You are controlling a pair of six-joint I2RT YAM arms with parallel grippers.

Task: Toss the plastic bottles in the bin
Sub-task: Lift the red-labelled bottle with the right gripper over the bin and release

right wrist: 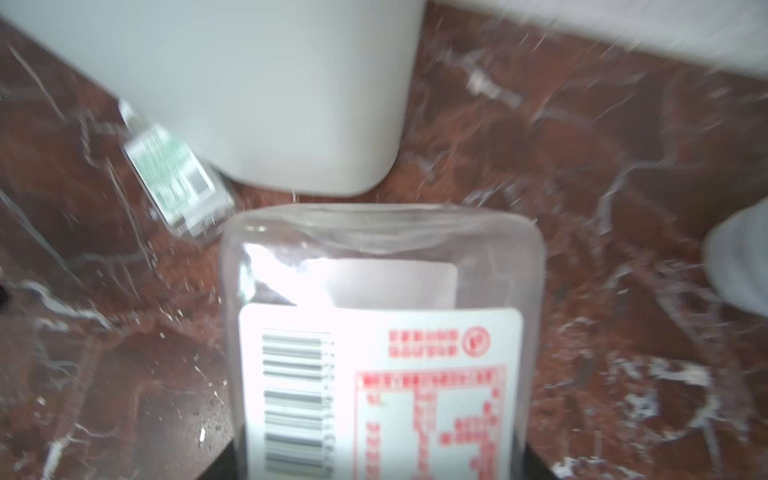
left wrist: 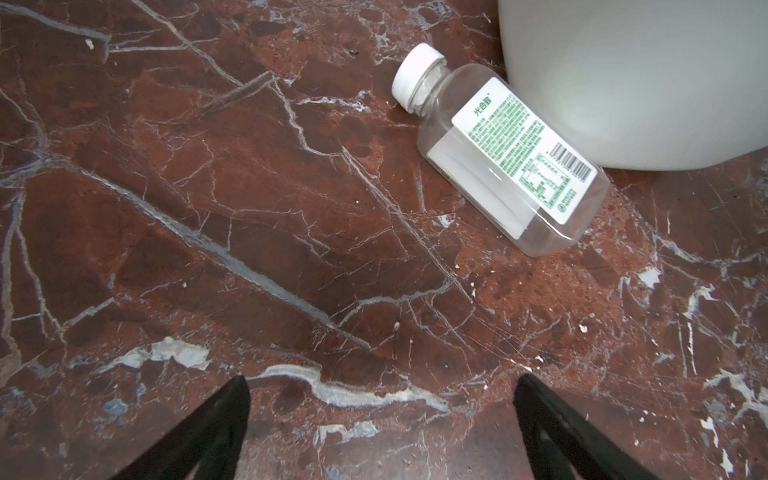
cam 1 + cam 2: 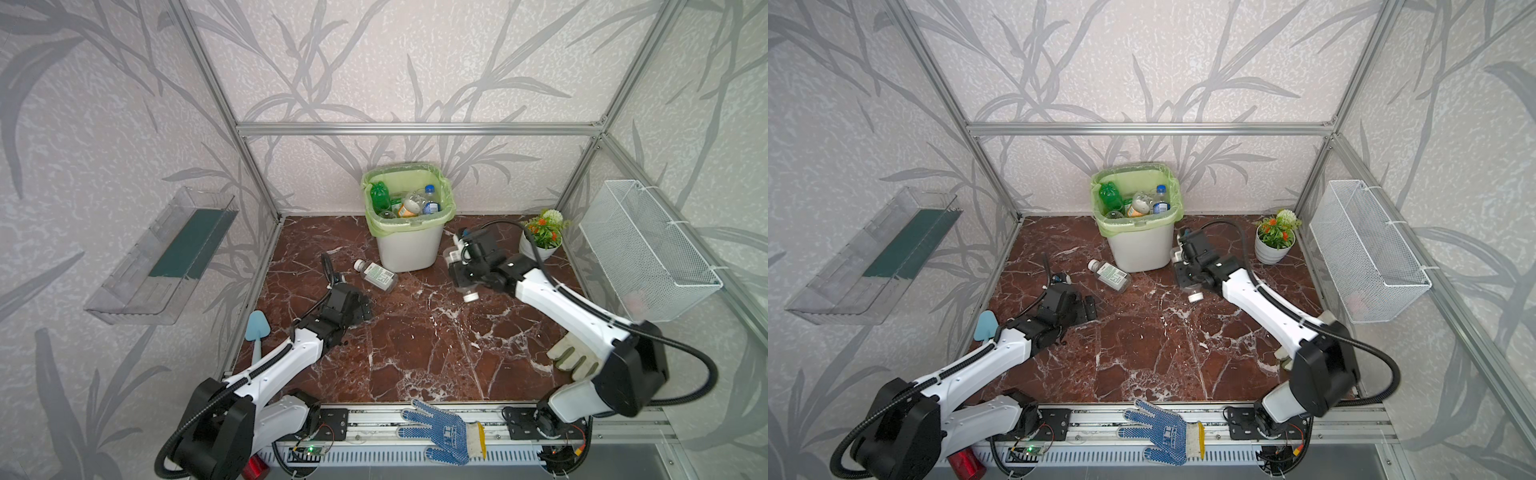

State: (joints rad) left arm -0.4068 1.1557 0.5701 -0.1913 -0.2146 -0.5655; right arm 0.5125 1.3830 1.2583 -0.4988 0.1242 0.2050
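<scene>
A red-brown marble-patterned table (image 3: 415, 345) sits inside a metal-framed booth (image 3: 415, 129) papered with grey leaves. At its far edge stands the white bin (image 3: 409, 253), lined with a green bag (image 3: 386, 226) and holding a heap of plastic bottles (image 3: 409, 201), one of them green. A clear green-labelled bottle (image 2: 503, 153) lies on its side right by the bin's base. The right pincer (image 3: 459, 274) pinches a clear red-labelled bottle (image 1: 382, 332) just beside the bin. The left pincer (image 2: 381, 377) is spread wide over bare table, near the lying bottle. A white mesh basket (image 3: 648, 249) hangs on the right wall
</scene>
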